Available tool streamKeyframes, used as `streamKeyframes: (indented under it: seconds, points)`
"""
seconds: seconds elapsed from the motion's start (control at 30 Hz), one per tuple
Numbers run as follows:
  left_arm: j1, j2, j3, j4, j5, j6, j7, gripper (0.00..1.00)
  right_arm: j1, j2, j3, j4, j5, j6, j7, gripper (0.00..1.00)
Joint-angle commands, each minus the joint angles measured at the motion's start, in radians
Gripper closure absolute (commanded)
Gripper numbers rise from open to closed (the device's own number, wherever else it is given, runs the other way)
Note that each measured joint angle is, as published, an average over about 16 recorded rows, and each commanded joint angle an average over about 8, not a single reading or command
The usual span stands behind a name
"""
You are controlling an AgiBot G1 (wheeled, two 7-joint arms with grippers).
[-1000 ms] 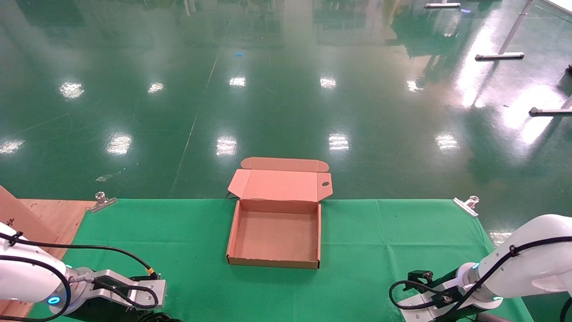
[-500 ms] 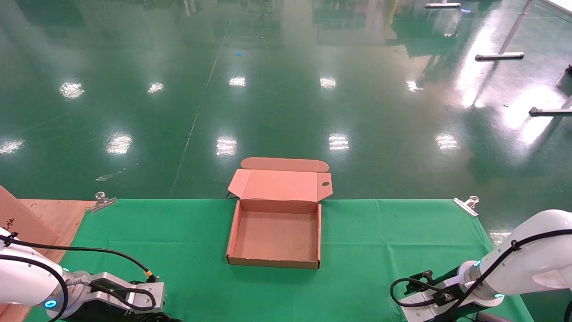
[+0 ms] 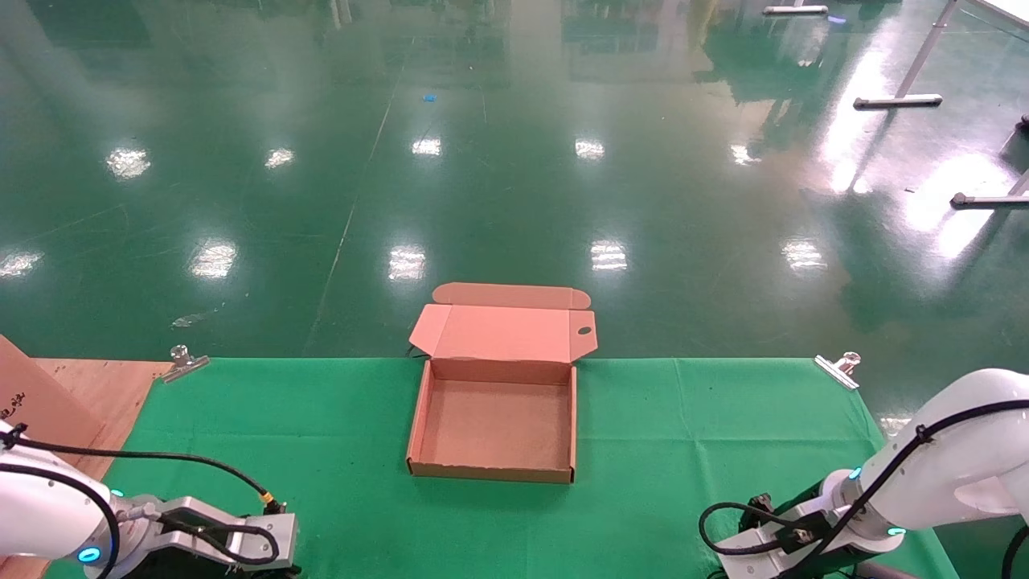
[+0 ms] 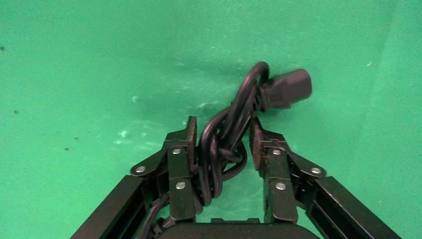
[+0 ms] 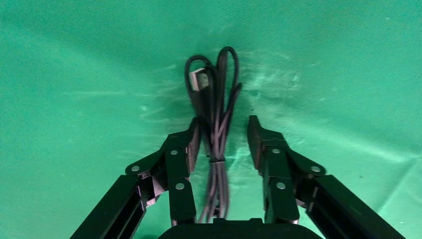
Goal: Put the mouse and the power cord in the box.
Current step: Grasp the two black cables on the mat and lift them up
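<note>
Black jaws of the left gripper (image 4: 223,144) sit open on either side of the power cord (image 4: 234,127), low over the green cloth (image 4: 89,64). Cord bundle lies between the two fingers, up against one finger (image 4: 180,154), a gap to the other; not clamped. Chunky plug end (image 4: 287,88) sticks out past the fingertips, resting on the cloth. In the head view the left gripper is down at the near left corner of the table, fingers out of view there.

Right gripper (image 5: 224,142) is open too, fingers well apart, straddling a thin black cable bundle (image 5: 215,114). Bundle runs lengthwise between the fingers, close by one finger (image 5: 181,152), clear of the other. Its looped end with a small metal connector (image 5: 198,79) lies beyond the fingertips on the cloth. Mouse body is not visible; cannot tell where it is. In the head view this arm sits at the near right corner of the table.

Farther out, mid-table, the box (image 3: 493,470) sits open, brown cardboard, nothing inside. Its lid (image 3: 502,331) stands back at the far edge, small round hole (image 3: 584,330) near its right side. Metal clip (image 3: 184,362) at the far left table edge, another clip (image 3: 838,369) at the far right. Glossy green floor (image 3: 514,161) beyond.
</note>
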Motion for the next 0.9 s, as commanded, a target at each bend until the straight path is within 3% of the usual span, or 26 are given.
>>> streamKeyframes:
  seconds: [0.03,0.57,0.9]
  points:
    - [0.003,0.0,-0.002,0.009,-0.004,0.0,0.007,1.0,-0.002,0.001,0.001,-0.005,0.003,-0.003,-0.001,1.0]
    - [-0.066,-0.026,-0.01,0.03,-0.015,0.053,0.035,1.0,0.045,0.037,0.025,0.032,0.041,-0.064,-0.005,1.0]
    - [-0.237,-0.066,-0.007,-0.097,-0.002,0.165,-0.012,1.0,0.141,0.143,0.084,0.263,0.129,-0.213,0.049,1.0]
